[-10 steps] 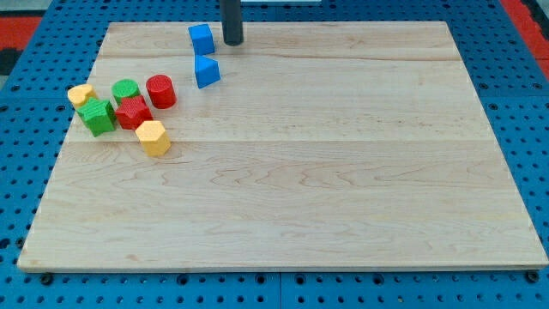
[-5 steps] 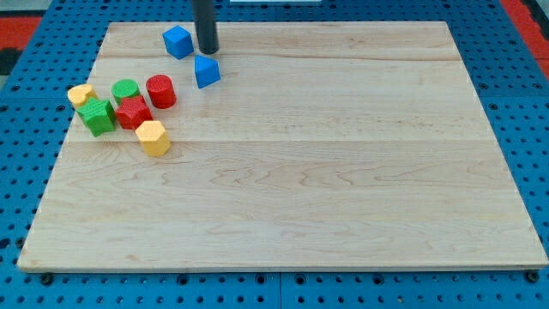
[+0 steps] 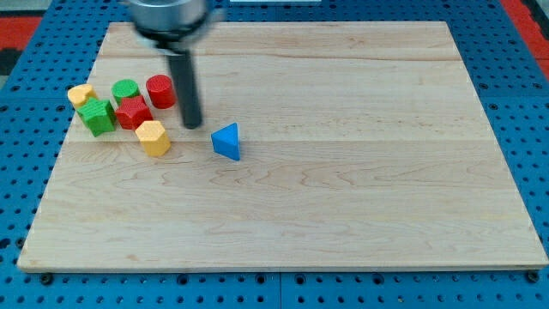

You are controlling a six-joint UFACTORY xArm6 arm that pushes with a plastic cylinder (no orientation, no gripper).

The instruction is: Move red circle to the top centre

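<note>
The red circle (image 3: pixel 160 91) is a short red cylinder in the block cluster at the board's upper left. My tip (image 3: pixel 192 125) is on the board just to the right of and below it, a small gap apart. A blue triangle (image 3: pixel 227 141) lies to the right of my tip, apart from it. Only one blue block shows.
Around the red circle are a green circle (image 3: pixel 126 90), a red star-like block (image 3: pixel 133 112), a green block (image 3: pixel 99 117), a yellow block (image 3: pixel 81 94) at far left and a yellow hexagon (image 3: pixel 153 137). The wooden board (image 3: pixel 343 172) lies on a blue pegboard.
My tip has moved from the board's top edge down toward the view's bottom. The blue triangle has been pushed down and right. The blue cube is out of sight.
</note>
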